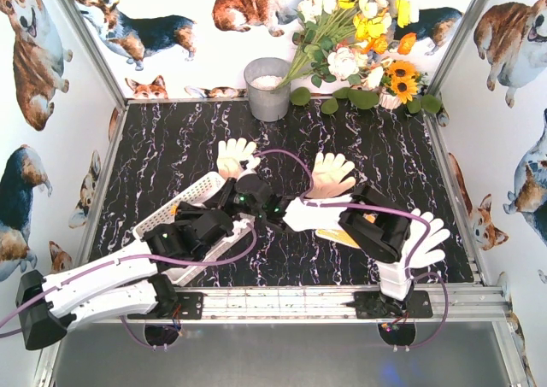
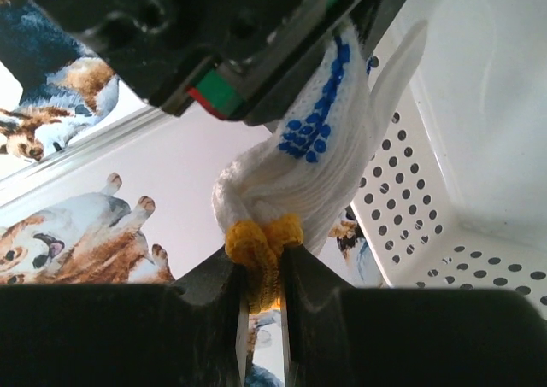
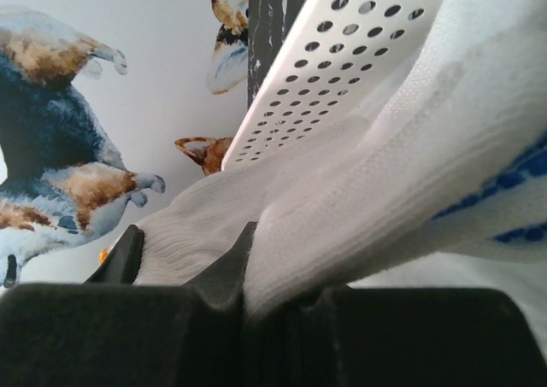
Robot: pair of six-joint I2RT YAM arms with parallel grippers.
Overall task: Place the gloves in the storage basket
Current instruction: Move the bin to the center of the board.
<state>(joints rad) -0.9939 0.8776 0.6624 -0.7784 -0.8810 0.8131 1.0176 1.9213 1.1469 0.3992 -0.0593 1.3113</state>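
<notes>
Two arms meet near the middle of the black marbled tabletop (image 1: 171,139). The left arm (image 1: 111,284) lies low, running from 7 o'clock toward the centre across the storage basket (image 1: 184,201). The left pincer (image 2: 261,272) is pinched tight on the orange-yellow cuff of the dotted glove (image 2: 291,182), white knit with blue dots, bunched just beside the basket's perforated wall. The right arm (image 1: 376,229) bends in from 5 o'clock. The right pincer (image 3: 186,242) is clamped on the same glove's white knit, with blue dots showing at that view's right edge.

A cream glove (image 1: 235,158) lies flat at 12 o'clock of the pincers, a second cream glove (image 1: 332,175) between 2 and 3 o'clock, and a third cream glove (image 1: 419,250) at 4 o'clock, its cuff by the right arm's base.

The left arm covers most of the basket, so its inside cannot be made out from above. Only a sliver of the yellow glove (image 1: 338,236) shows under the right arm.
</notes>
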